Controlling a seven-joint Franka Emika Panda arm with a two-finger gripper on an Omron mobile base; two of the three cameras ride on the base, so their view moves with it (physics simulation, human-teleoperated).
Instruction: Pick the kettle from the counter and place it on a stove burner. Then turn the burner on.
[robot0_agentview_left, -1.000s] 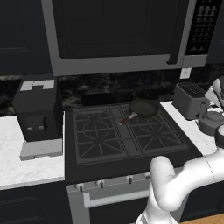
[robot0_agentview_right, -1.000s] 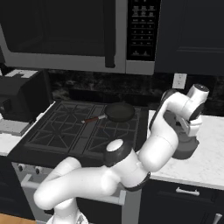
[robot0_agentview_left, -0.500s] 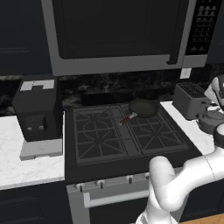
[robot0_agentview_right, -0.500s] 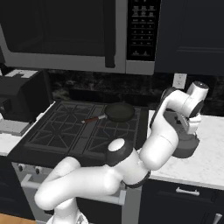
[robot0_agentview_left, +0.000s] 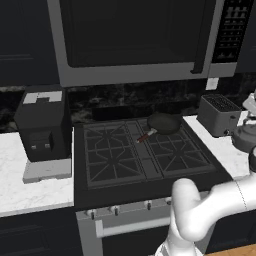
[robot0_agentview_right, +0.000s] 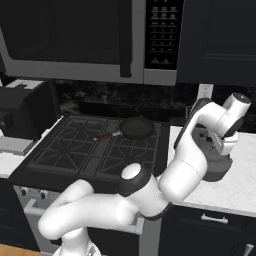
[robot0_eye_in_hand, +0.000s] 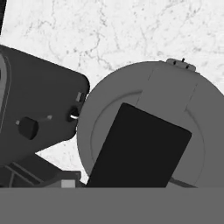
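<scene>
Kettle (robot0_eye_in_hand: 148, 127) on counter (robot0_eye_in_hand: 131, 35) (beside toaster (robot0_eye_in_hand: 35, 113)) | no readable writing | gripper (robot0_agentview_right: 222, 145) state unclear

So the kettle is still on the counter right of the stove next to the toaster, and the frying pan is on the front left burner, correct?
Not quite. The frying pan sits on the back right burner, its red-tipped handle pointing toward the stove's middle, as the left base view shows. The rest holds: the kettle stands on the counter right of the stove, beside the toaster.
</scene>
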